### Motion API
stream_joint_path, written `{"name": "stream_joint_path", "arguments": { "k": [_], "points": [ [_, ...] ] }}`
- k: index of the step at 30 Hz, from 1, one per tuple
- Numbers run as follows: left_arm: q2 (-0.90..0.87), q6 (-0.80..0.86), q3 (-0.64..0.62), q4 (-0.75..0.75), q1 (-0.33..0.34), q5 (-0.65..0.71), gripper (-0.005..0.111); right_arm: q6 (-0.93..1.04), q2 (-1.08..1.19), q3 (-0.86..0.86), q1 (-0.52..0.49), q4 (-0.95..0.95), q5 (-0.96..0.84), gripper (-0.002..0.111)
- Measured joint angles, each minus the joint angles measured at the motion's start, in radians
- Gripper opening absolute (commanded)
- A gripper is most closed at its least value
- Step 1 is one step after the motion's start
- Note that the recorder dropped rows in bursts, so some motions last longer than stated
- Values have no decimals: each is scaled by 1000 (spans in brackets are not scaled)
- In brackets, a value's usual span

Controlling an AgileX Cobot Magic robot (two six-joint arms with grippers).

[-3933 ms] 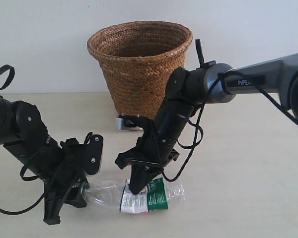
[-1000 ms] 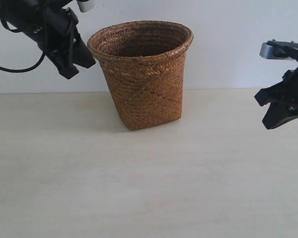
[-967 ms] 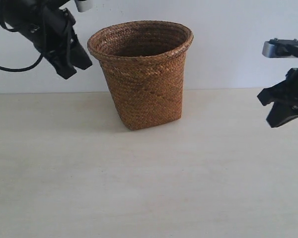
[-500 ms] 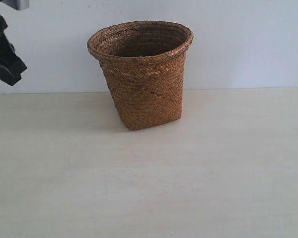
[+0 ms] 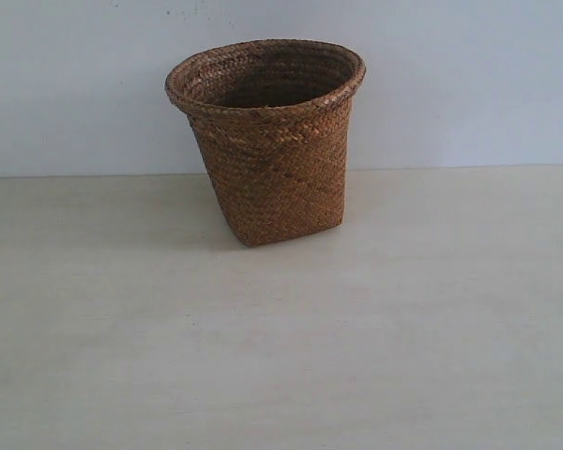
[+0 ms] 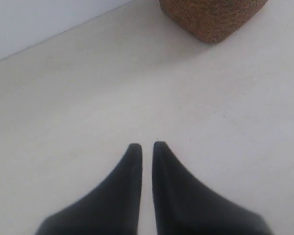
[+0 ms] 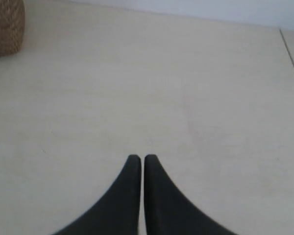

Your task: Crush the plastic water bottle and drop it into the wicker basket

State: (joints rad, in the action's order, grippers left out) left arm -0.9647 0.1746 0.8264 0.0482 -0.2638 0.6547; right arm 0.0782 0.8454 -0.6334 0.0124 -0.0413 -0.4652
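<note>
The plastic water bottle shows in none of the three views. The only place that could hide it is the inside of the wicker basket (image 5: 274,164), which is dark below the rim, so whether it lies in there cannot be told. The basket stands upright on the pale wooden counter (image 5: 375,328), close to the counter's far edge where it meets the light wall (image 5: 469,84), and a little left of the middle of that edge. Its round rolled rim flares out above a body that narrows to a squarish base, and one corner of the base faces the exterior camera. Neither arm appears in the exterior view. In the left wrist view the left gripper (image 6: 146,147) hangs over bare counter with its two black fingers drawn almost together. Only a thin slit is left between them and nothing is in it. The basket's base sits well beyond the tips, near the wall. In the right wrist view the right gripper (image 7: 142,159) is likewise closed to a hairline gap and empty, above bare counter. The basket's lower side shows at one corner of that picture, well apart from the fingers, and a thin dark line (image 7: 291,54) crosses the counter on the opposite side.
</note>
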Motion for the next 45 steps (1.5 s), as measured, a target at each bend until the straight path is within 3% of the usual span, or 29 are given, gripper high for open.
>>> {"name": "stream_joint_path", "arguments": {
  "k": [4,15,21,32,45],
  "points": [
    [157,-37,-117,-15,0,-65,4,0,-197,73,0,4,60,0],
    [574,-120,-278,-38,0,-193,4,-2,-640,255,0,126,156,0],
    [796,-125,-439,-76,0,-351,4,-2,-815,383,0,137,241,0],
    [834,-147,-708,-82,0,-616,4,51,-834,539,0,137,299,0],
    [834,-147,-740,-82,0,-669,4,51,-834,550,0,137,296,0]
  ]
}}
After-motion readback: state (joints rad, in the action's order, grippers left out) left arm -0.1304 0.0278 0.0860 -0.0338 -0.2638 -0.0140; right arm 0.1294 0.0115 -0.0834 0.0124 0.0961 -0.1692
